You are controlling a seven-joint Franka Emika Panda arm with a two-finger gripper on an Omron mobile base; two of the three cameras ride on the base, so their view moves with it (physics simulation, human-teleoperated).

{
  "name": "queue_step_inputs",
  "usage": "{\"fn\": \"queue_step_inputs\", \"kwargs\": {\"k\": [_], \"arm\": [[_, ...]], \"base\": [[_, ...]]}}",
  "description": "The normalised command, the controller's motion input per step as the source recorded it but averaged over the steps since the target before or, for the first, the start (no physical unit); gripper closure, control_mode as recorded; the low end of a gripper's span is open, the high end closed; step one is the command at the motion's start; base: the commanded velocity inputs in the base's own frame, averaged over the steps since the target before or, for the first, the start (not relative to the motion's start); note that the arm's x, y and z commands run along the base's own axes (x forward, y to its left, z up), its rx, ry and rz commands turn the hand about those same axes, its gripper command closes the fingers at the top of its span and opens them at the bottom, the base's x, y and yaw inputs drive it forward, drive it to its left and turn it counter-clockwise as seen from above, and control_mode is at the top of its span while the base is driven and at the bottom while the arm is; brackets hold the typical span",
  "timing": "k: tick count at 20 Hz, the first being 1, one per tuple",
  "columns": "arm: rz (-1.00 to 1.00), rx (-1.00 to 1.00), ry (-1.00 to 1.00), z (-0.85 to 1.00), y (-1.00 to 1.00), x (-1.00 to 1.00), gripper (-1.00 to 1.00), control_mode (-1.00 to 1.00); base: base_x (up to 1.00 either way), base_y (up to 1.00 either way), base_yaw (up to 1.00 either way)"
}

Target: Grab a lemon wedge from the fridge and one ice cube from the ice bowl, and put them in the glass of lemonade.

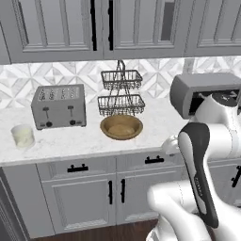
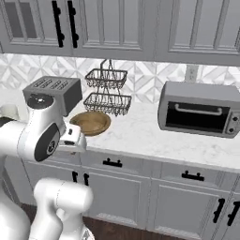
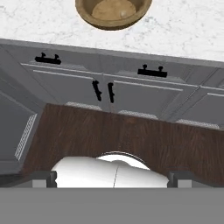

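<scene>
The hand [image 3: 112,178] hangs with its fingers spread wide and empty above the dark wooden floor [image 3: 131,135], facing the round wooden bowl [image 3: 113,12] on the white marble desk [image 3: 183,30].

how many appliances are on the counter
2. The toaster stands at the left, beside the wire basket rack; the toaster oven stands at the right. More may lie beyond the frame.
</scene>
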Motion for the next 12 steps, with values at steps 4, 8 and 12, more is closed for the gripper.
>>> {"fn": "queue_step_inputs", "kwargs": {"k": [4,8,12], "arm": [[0.00,0.00,0.00,0.00,0.00,0.00,-1.00,1.00],[0.00,0.00,0.00,0.00,0.00,0.00,-1.00,1.00],[0.00,0.00,0.00,0.00,0.00,0.00,-1.00,1.00]], "base": [[-0.48,0.19,0.65],[0.00,0.01,1.00],[0.00,0.00,1.00]]}}
